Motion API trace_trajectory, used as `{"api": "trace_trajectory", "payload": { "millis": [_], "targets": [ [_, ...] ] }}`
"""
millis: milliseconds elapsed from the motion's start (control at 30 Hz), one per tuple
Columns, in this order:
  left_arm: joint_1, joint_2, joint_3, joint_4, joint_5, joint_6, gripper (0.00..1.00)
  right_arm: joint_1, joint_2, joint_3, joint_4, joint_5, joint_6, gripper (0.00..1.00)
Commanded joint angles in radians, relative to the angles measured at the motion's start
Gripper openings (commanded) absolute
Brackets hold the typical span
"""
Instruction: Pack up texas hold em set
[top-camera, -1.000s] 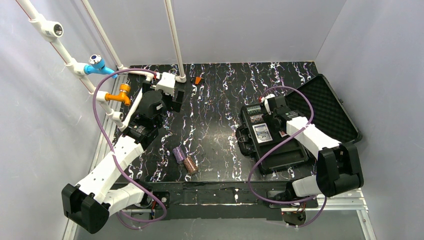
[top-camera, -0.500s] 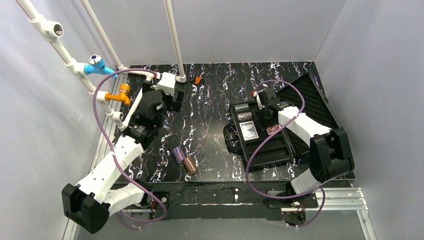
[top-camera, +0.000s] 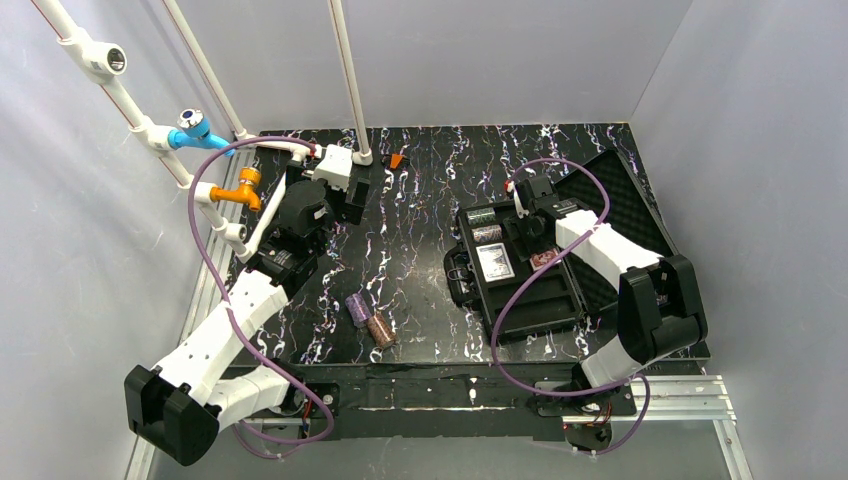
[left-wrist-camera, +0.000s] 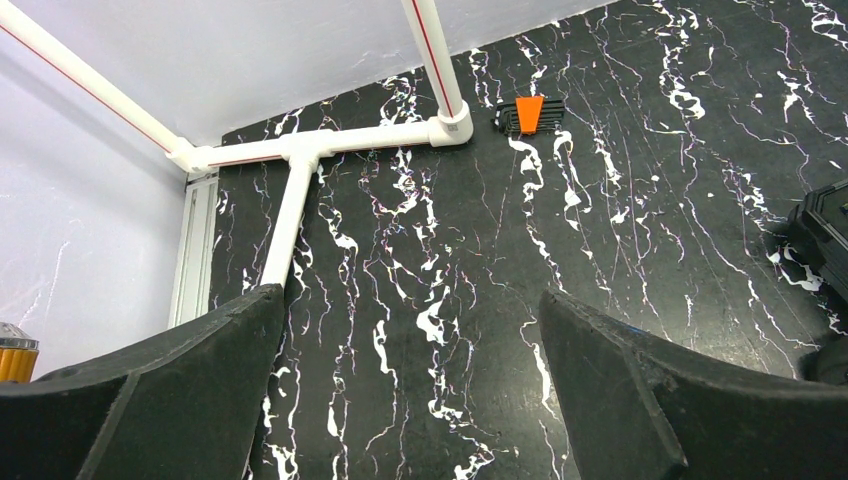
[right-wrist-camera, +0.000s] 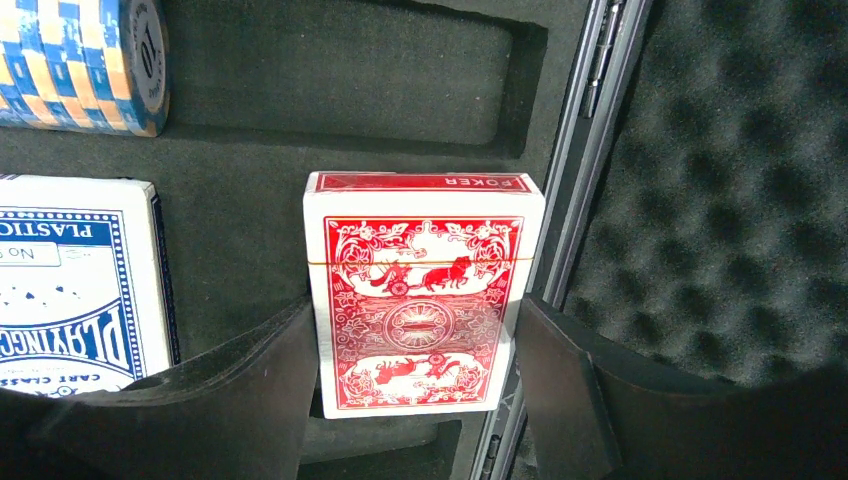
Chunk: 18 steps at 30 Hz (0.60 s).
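The black poker case lies open at the right, its lid folded back. My right gripper is over its foam tray, and in the right wrist view the gripper is shut on a red card deck by its two long sides. The deck hangs over a slot by the hinge edge. A blue card deck and a blue-and-orange chip stack sit in the tray. Two chip stacks, purple and brown, lie on the table. My left gripper is open and empty.
White PVC pipes with blue and orange valves stand at the back left. An orange hex key set lies by a pipe foot. The case's egg-crate lid foam is right of my right gripper.
The right arm swung left and the case slid and turned left with it in the first half second, then little moved. The left arm has not moved.
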Motion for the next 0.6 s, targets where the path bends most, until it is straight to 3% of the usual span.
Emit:
{"api": "trace_trajectory", "payload": {
  "millis": [0, 133, 267, 467, 567],
  "targets": [
    [-0.004, -0.002, 0.000, 0.017, -0.009, 0.008, 0.99, 0.025, 0.010, 0.015, -0.058, -0.124, 0.045, 0.47],
    [-0.004, -0.002, 0.001, 0.015, -0.010, 0.011, 0.99, 0.025, 0.021, 0.024, -0.079, -0.138, 0.053, 0.53],
    [-0.004, -0.002, 0.001, 0.017, -0.010, 0.013, 0.99, 0.025, 0.039, 0.050, -0.122, -0.134, 0.077, 0.75],
    [-0.004, -0.001, 0.001, 0.016, -0.012, 0.016, 0.99, 0.025, 0.010, 0.109, -0.155, -0.120, 0.095, 0.95],
    [-0.004, -0.002, 0.001, 0.017, -0.015, 0.019, 0.99, 0.025, -0.015, 0.140, -0.159, -0.124, 0.096, 0.98]
  ]
}}
